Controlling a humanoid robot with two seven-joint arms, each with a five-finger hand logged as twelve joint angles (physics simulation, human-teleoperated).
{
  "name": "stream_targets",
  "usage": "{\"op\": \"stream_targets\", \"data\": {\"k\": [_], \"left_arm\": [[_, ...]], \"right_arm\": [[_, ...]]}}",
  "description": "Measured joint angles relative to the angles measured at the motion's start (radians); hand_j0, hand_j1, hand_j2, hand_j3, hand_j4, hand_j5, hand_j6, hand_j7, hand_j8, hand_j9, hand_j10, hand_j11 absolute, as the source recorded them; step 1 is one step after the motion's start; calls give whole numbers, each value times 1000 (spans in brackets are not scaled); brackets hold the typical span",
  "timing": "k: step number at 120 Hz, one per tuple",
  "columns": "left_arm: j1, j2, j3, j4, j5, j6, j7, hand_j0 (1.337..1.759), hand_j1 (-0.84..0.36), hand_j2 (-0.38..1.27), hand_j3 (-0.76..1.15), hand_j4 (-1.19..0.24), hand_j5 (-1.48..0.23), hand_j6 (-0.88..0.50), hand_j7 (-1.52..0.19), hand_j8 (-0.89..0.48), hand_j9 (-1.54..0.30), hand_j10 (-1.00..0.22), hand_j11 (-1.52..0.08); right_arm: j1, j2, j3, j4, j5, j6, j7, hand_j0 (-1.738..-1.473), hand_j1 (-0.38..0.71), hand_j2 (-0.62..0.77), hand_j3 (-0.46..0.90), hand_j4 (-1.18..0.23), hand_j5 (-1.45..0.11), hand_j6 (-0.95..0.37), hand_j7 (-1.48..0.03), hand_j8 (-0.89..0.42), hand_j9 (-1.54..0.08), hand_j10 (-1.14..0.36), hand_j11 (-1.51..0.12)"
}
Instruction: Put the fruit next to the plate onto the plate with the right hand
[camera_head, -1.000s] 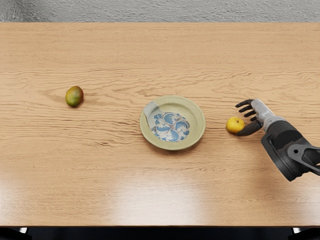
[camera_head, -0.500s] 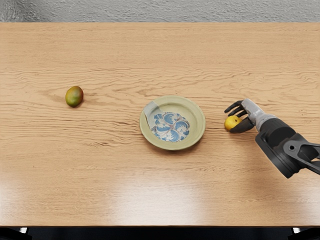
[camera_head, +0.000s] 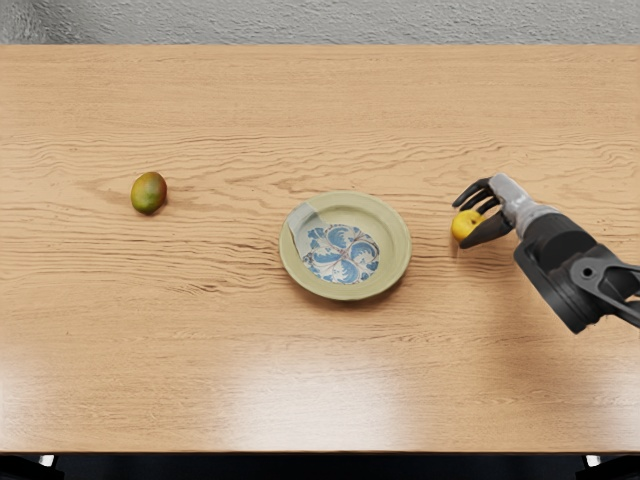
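A small yellow fruit (camera_head: 464, 224) sits in my right hand (camera_head: 474, 214), whose dark fingers are curled around it, just right of the plate. A faint shadow lies on the wood below the fruit, so it seems lifted slightly. The green plate (camera_head: 392, 222) with a blue and white pattern lies at the table's middle, a short gap left of the fruit. My right arm (camera_head: 570, 275) comes in from the right edge. The left arm is out of view.
A green and red mango (camera_head: 148, 192) lies far left on the wooden table (camera_head: 320, 380). The table's far edge meets a grey wall at the top.
My right hand moved left onto the yellow fruit, closed its fingers around it, then shifted it slightly upward in the picture.
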Motion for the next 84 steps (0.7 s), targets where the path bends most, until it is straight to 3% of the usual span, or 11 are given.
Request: {"op": "stream_targets", "data": {"k": [24, 73, 81, 84], "left_arm": [[0, 0, 0, 0, 0, 0, 0, 1658, 349, 0, 0, 0, 0, 0, 0, 0, 0, 0, 0], [0, 0, 0, 0, 0, 0, 0, 1658, 349, 0, 0, 0, 0, 0, 0, 0, 0, 0, 0], [0, 0, 0, 0, 0, 0, 0, 1658, 349, 0, 0, 0, 0, 0, 0, 0, 0, 0, 0], [0, 0, 0, 0, 0, 0, 0, 1658, 349, 0, 0, 0, 0, 0, 0, 0, 0, 0, 0]], "right_arm": [[67, 28, 40, -1, 14, 1, 0, -1657, 292, 337, 1, -660, -949, -470, -899, -372, -942, -556, -939], [101, 219, 45, 0, 20, 24, -1, -1658, 347, 457, 0, -661, -974, -469, -910, -372, -951, -542, -939], [99, 243, 45, 0, 19, 36, -1, -1658, 338, 431, 0, -653, -937, -485, -888, -392, -920, -544, -911], [98, 252, 47, 0, 17, 40, 0, -1658, 270, 379, 0, -587, -841, -438, -798, -356, -826, -490, -818]]}}
